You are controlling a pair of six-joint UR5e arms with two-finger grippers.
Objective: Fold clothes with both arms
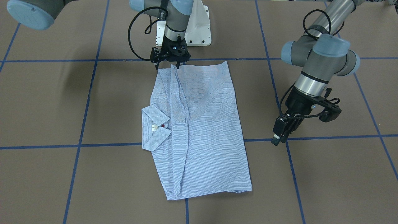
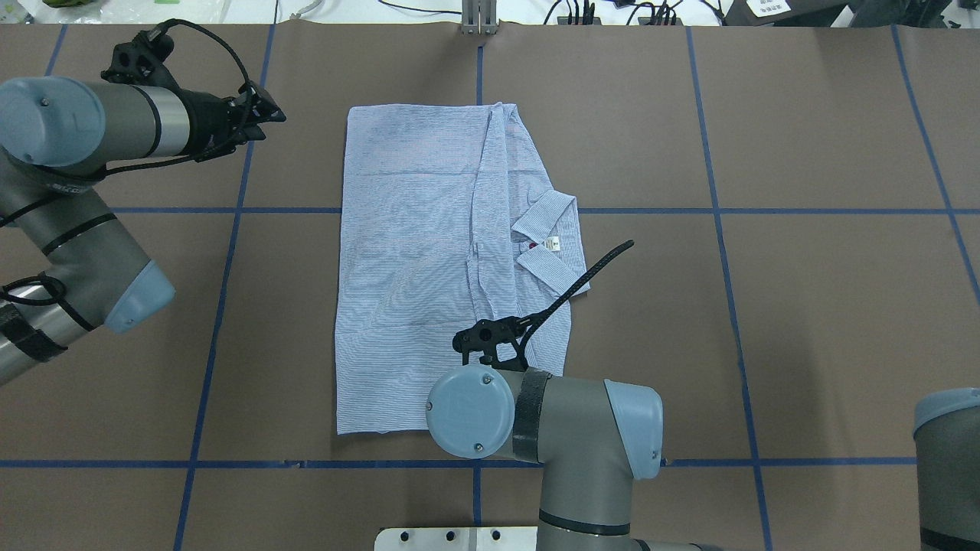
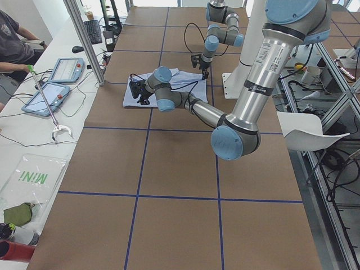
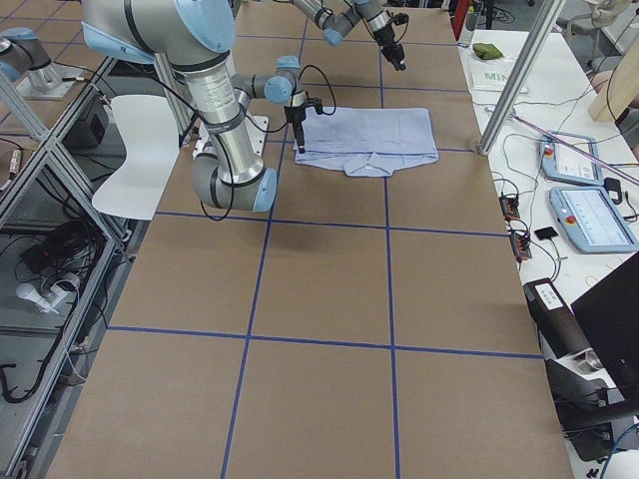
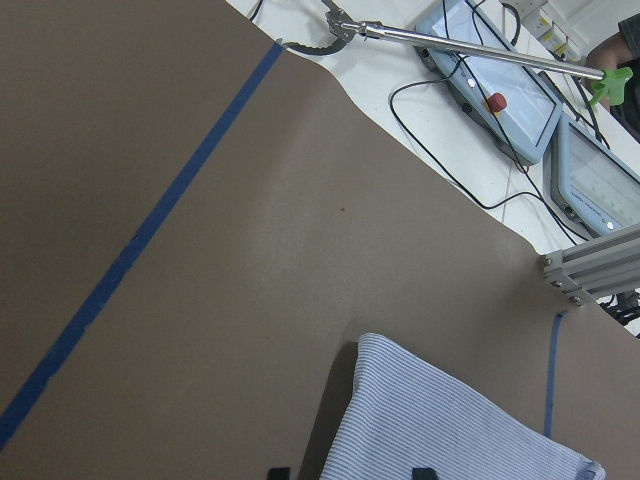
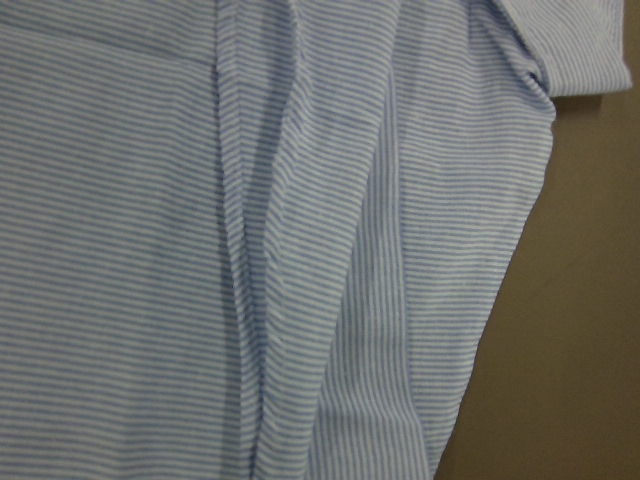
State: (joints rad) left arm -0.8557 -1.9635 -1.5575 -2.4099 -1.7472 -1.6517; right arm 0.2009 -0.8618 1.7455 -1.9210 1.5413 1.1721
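The light-blue striped shirt (image 1: 205,124) lies flat on the brown table, folded into a long rectangle, with a sleeve laid lengthwise over it. Its collar (image 1: 155,124) sticks out on one long side, with the white label and a dark red button (image 1: 162,125). It also shows in the overhead view (image 2: 413,268). My right gripper (image 1: 168,66) points down, open, just over the shirt's corner nearest the robot base; its wrist view shows striped cloth (image 6: 150,250) and a strip of table. My left gripper (image 1: 278,138) is open and empty, off the shirt's side near its far corner (image 5: 440,420).
The white pedestal base (image 1: 199,25) stands just behind the right gripper. Blue tape lines (image 1: 87,102) grid the table. A metal post (image 2: 478,15) stands at the far edge. Tablets (image 4: 589,215) and cables lie on the side bench, where a seated operator (image 3: 17,39) shows.
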